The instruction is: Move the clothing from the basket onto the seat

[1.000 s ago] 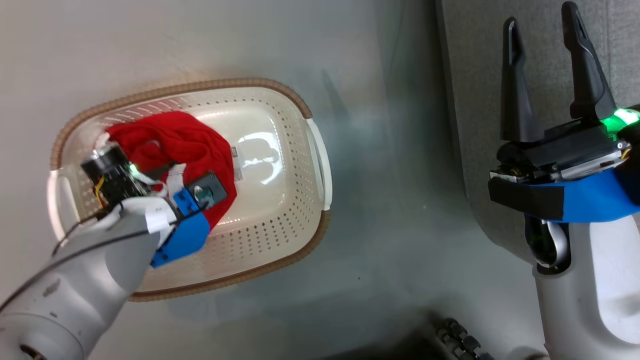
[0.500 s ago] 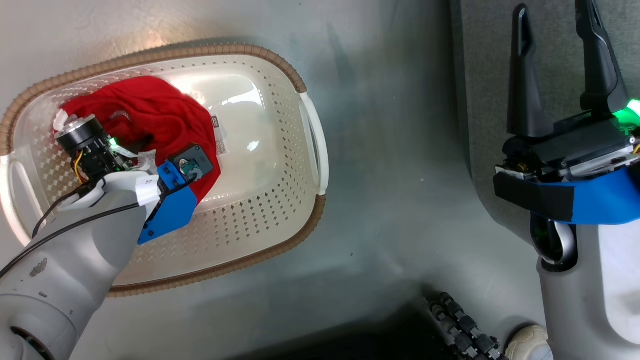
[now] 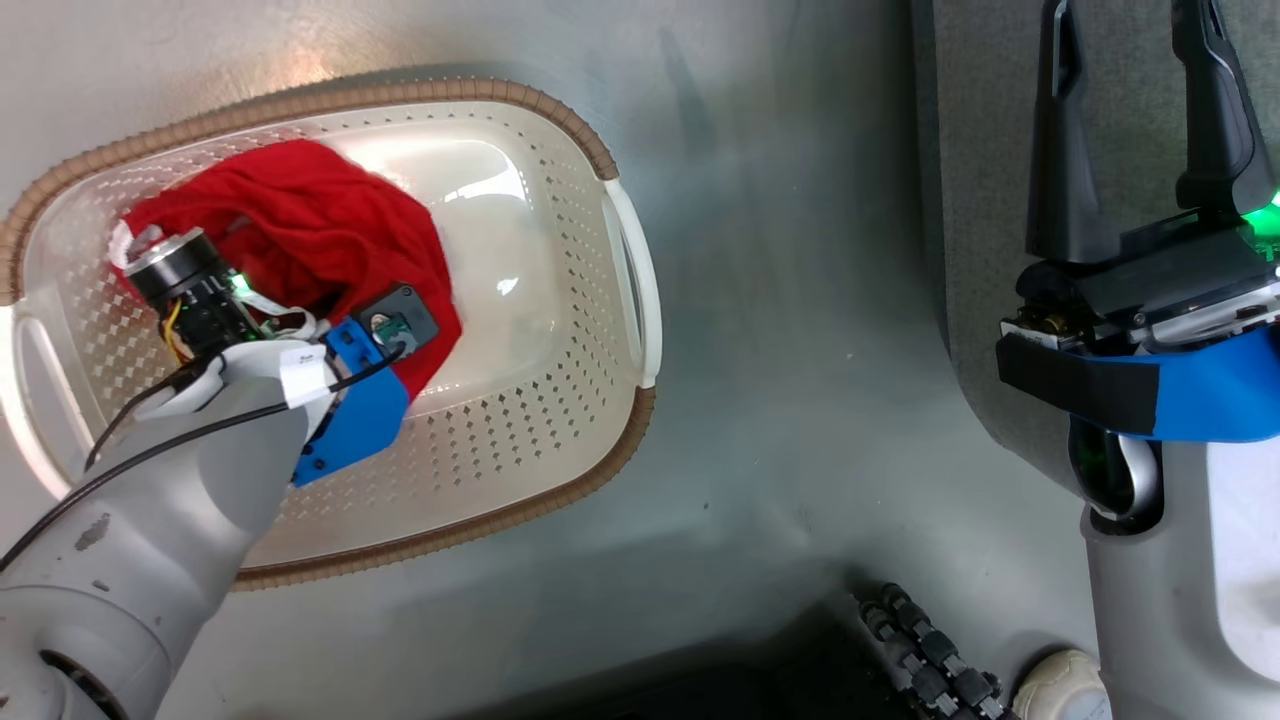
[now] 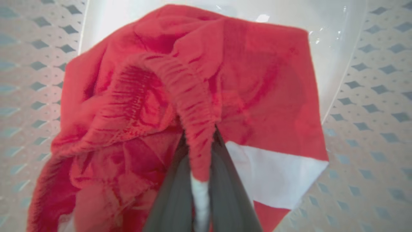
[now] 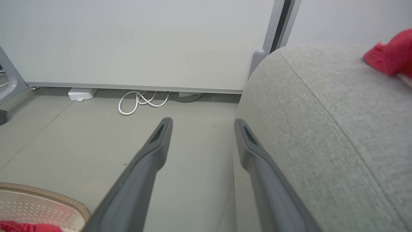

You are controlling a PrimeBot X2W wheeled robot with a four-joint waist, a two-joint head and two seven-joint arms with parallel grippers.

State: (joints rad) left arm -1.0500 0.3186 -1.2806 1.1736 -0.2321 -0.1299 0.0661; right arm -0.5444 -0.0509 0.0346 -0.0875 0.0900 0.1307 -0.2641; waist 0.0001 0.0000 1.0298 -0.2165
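Left gripper [image 4: 199, 139] is down inside the basket [image 3: 400, 95], jaws pinched nearly together on the gathered elastic waistband [image 4: 193, 96] of the red shorts [image 3: 330, 220], and a bit of white trim is caught between the fingers, so that's a real hold on cloth, not on air. The shorts lie bunched at the basket's left end, with a broad white stripe [image 4: 273, 174] spread flat to one side in the wrist view, and the right half of the basket floor is bare plastic. The key relation: the seat [image 3: 980, 200] lies off to the robot's right of the basket, across a strip of bare floor [image 3: 780, 300], and the basket's long axis runs roughly towards it, so the carry looks like up over the rim and then across to the right. The right gripper [image 3: 1128, 25] is the nearer one to the seat, hanging right at the cushion's edge with its jaws spread wide and nothing in them, but the left arm has the cloth. The count: one basket, one seat, two grippers, one garment in the basket, and one red piece [image 5: 389, 54] lying on the grey cushion at the far right of the right wrist view
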